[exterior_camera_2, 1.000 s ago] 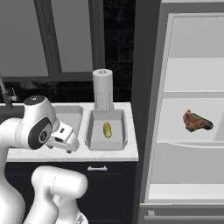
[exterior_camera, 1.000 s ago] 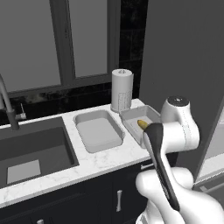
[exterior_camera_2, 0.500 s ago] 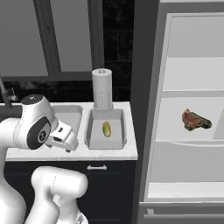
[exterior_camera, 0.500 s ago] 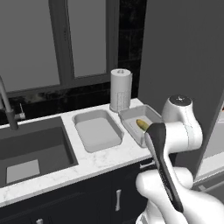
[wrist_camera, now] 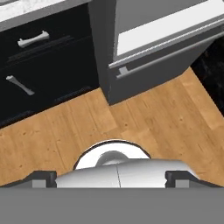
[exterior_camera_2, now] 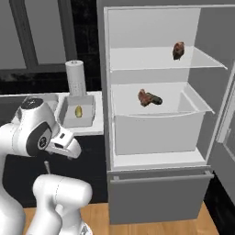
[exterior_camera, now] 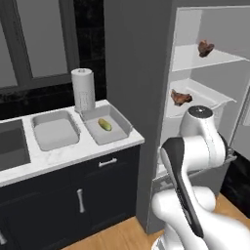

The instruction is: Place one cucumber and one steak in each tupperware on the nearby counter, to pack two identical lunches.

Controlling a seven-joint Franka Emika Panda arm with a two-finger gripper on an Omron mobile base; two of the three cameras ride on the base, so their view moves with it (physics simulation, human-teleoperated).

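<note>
Two light grey tupperware sit side by side on the counter. The left one [exterior_camera: 54, 132] is empty. The right one [exterior_camera: 105, 126] holds a yellowish-green cucumber [exterior_camera: 104, 125]. In the open fridge, one steak [exterior_camera_2: 178, 49] lies on the upper shelf. A second steak [exterior_camera_2: 145, 97] lies on the shelf below, with a dark green cucumber [exterior_camera_2: 156, 99] against it. My gripper [wrist_camera: 111, 177] hangs low beside the robot's body, pointing down at the wooden floor. It is open, with nothing between its fingertips [wrist_camera: 43, 177].
A paper towel roll [exterior_camera: 83, 90] stands behind the tupperware, and the dark sink [exterior_camera: 10, 146] is at the far left. The fridge has a deep white drawer [exterior_camera_2: 158, 131], and its door [exterior_camera_2: 225, 133] stands open at the right. Dark cabinets [wrist_camera: 33, 39] run under the counter.
The whole picture has shifted: the base has driven right, so the open fridge now faces the cameras and the counter lies to the left. The gripper stays open.
</note>
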